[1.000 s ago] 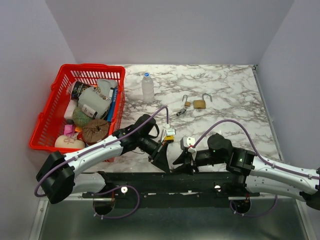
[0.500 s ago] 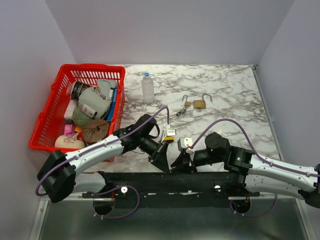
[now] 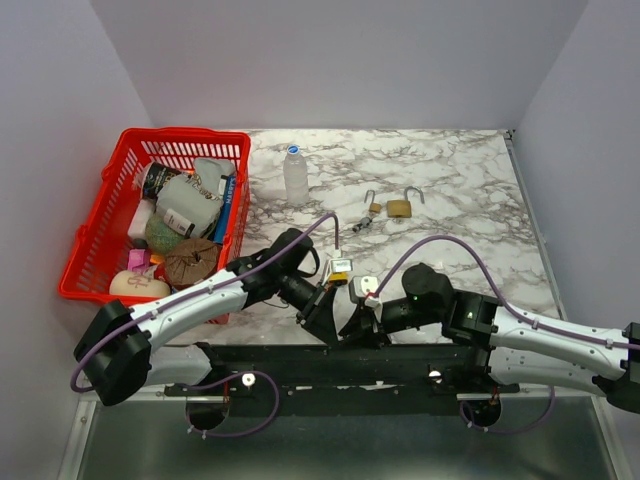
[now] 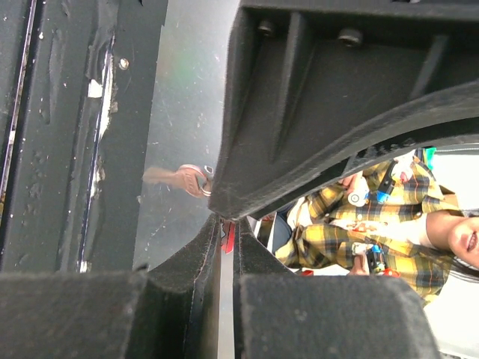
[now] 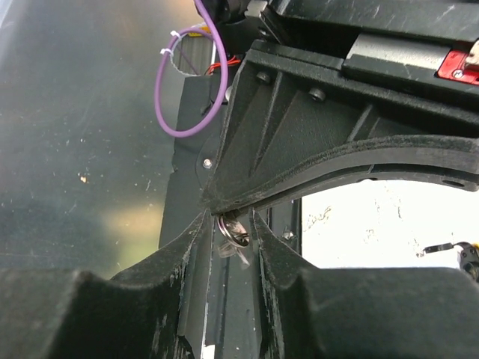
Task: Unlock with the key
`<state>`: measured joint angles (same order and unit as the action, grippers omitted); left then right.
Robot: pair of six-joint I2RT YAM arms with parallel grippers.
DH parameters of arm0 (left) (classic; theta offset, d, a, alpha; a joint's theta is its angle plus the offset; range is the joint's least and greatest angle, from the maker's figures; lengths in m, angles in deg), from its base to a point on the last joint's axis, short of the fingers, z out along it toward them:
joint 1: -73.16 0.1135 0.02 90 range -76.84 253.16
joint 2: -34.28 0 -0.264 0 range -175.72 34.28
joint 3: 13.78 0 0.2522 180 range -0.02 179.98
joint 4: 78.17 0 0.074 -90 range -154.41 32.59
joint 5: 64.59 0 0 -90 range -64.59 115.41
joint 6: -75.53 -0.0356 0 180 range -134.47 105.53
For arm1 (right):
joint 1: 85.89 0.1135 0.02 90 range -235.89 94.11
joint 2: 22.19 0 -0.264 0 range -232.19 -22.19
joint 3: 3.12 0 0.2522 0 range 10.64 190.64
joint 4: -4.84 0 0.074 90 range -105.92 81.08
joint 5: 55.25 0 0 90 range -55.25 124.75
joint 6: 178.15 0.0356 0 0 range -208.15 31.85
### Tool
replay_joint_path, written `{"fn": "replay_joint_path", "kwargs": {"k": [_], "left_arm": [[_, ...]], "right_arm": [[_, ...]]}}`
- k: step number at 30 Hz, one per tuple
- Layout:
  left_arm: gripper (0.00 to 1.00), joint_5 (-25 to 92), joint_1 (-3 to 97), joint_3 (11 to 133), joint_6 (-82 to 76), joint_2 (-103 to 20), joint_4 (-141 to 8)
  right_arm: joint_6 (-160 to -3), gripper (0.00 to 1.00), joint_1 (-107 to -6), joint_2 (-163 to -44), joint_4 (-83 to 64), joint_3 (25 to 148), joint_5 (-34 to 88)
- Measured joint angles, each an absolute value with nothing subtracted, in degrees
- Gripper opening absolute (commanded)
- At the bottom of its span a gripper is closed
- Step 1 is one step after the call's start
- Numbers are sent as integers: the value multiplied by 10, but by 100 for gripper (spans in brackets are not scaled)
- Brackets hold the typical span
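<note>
My left gripper (image 3: 325,318) and right gripper (image 3: 358,322) meet tip to tip over the black rail at the table's near edge. In the left wrist view the left gripper (image 4: 226,232) is closed to a thin slit, and a key (image 4: 179,178) with its ring shows just beyond the tips. In the right wrist view the key ring (image 5: 233,230) hangs at the left finger's tip, between the spread fingers of my right gripper (image 5: 230,224). A brass padlock (image 3: 399,208) with its shackle raised lies far back on the marble table.
A smaller padlock (image 3: 372,205) and a small bunch of keys (image 3: 360,225) lie beside the brass one. A clear bottle (image 3: 296,175) stands at the back. A red basket (image 3: 180,135) full of items stands on the left. The black rail (image 3: 400,360) runs below the grippers.
My right gripper has moved left toward the left gripper, until its fingers sit around the key ring. The left arm has barely moved.
</note>
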<state>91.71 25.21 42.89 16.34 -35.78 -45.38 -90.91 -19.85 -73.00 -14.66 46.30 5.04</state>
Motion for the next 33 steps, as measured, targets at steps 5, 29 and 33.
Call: {"fn": "replay_joint_path", "kwargs": {"k": [5, 29, 33], "left_arm": [[0, 919, 252, 429, 162, -354, -454], [73, 725, 319, 508, 61, -275, -421], [75, 665, 319, 437, 118, -202, -532]], "right_arm": [[-912, 24, -198, -730, -147, 463, 51], [-736, 1, -210, -688, -108, 425, 329], [-689, 1, -232, -659, -56, 389, 378]]}}
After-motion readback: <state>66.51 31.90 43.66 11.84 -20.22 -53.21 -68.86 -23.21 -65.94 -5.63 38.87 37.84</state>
